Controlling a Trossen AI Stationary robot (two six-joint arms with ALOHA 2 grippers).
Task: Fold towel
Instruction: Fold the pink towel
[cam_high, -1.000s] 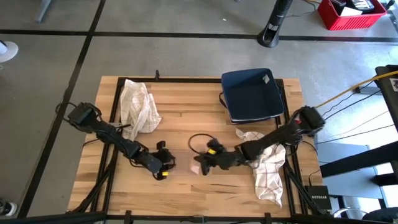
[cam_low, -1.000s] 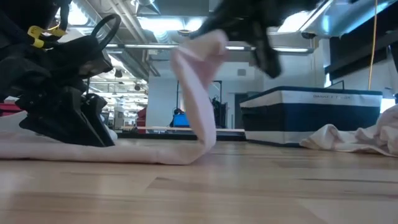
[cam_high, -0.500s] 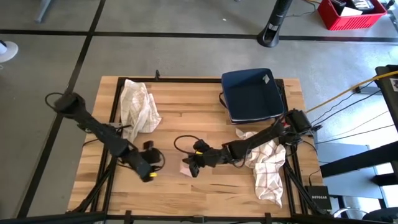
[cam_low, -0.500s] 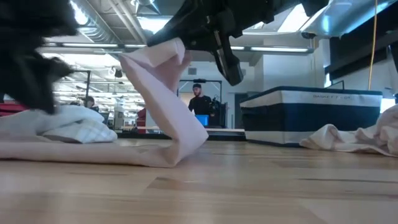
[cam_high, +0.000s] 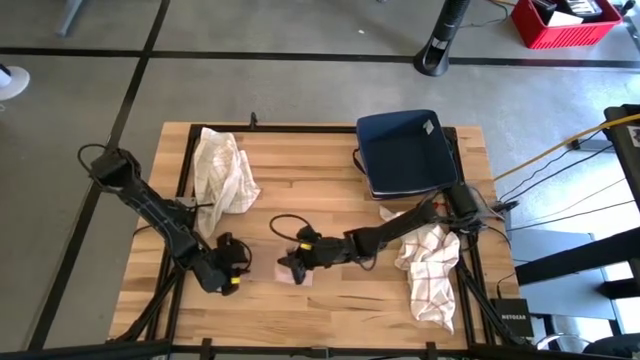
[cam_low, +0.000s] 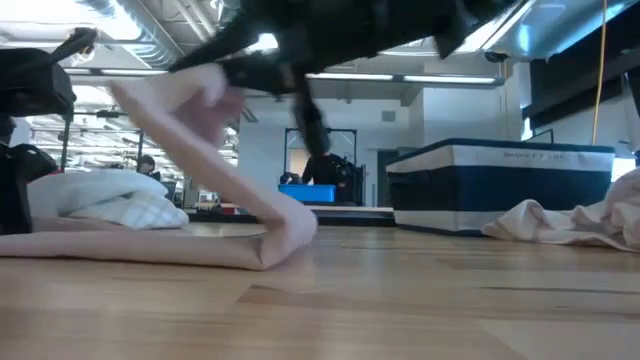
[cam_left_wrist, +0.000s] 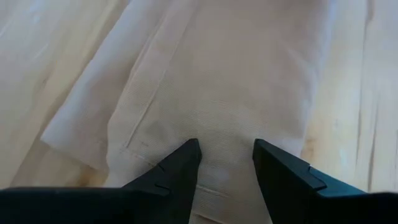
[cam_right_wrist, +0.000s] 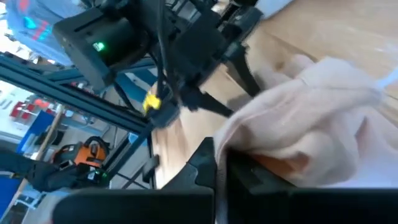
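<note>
Towel (cam_high: 292, 272) low on the table (cam_high: 330, 300), near-centre, between both grippers; a small pale cloth, part flat, part lifted. Right gripper (cam_high: 290, 266) clamped tight on one edge, carrying it up and over toward the left, likely so the raised flap lands on the flat half and makes the fold. From table height, flap (cam_low: 190, 110) slanting up to the left from a rounded crease resting on the wood. Right wrist view: fingers (cam_right_wrist: 214, 163) pinched together with cloth bunched just past them.

Left gripper (cam_high: 228, 277) just left of the towel, close to the table. Its own camera: two dark fingers (cam_left_wrist: 180, 165) parted to a middling gap, flat cloth (cam_left_wrist: 217, 87) in front and between them, no fold gripped. Probably placed there to pin or steady the lower layer against sliding during the pull.

Elsewhere: crumpled checked cloths far-left (cam_high: 225, 168) and right (cam_high: 430, 265), dark blue bin (cam_high: 405, 150) far-right, all well apart from the work.
</note>
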